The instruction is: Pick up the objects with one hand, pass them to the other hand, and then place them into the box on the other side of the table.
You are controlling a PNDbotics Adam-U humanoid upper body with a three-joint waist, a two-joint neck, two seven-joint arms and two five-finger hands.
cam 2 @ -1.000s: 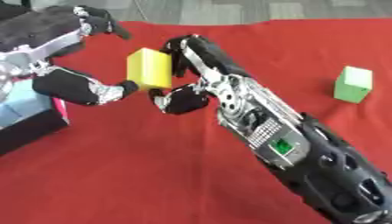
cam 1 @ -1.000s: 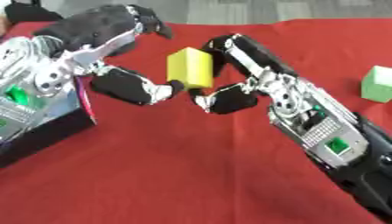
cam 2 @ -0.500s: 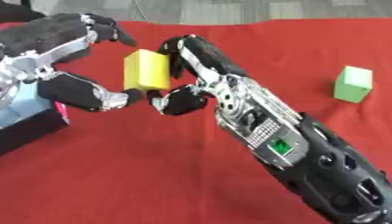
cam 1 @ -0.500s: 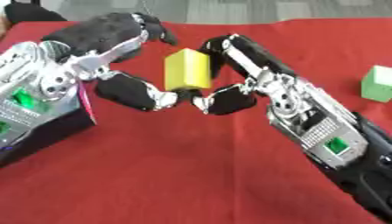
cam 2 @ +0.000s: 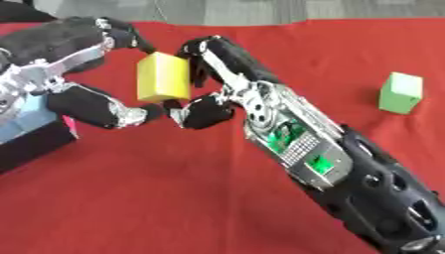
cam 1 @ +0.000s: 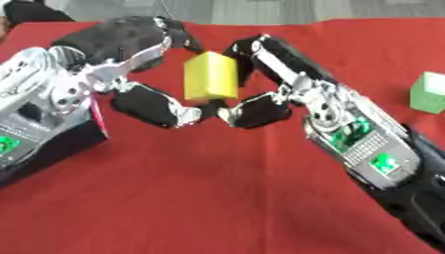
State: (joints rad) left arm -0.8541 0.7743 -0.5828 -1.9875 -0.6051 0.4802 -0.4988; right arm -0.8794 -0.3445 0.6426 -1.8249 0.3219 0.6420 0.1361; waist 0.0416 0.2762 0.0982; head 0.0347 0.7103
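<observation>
- Left eye view: you hold the yellow block [cam 1: 211, 76] above the red tablecloth [cam 1: 217, 188] in the right hand [cam 1: 280, 94], its fingers curled against the block's right face and its thumb under the lower edge.
- Left eye view: the left hand [cam 1: 130, 64] curls around the block's left side, fingers arched over the top corner and thumb [cam 1: 161, 106] reaching under it. You cannot tell from here whether those fingers press on the block yet.
- Left eye view: judge the handover as mid-transfer. Seat the left thumb and fingers on opposite faces before you relax the right hand. Release too soon and the block is likely to drop.
- Left eye view: the dark box [cam 1: 48, 144] lies at the left edge, under the left forearm. A green block [cam 1: 429, 93] waits well apart at the right edge.
- Right eye view: the block sits between both hands, upright and slightly tilted. The left fingers [cam 2: 121, 34] reach just beside its top left corner.
- Right eye view: compared with a second ago, the left hand is slightly closer to the block; its fingers already arched over the top then. The right hand's grasp and the green block are unchanged.
</observation>
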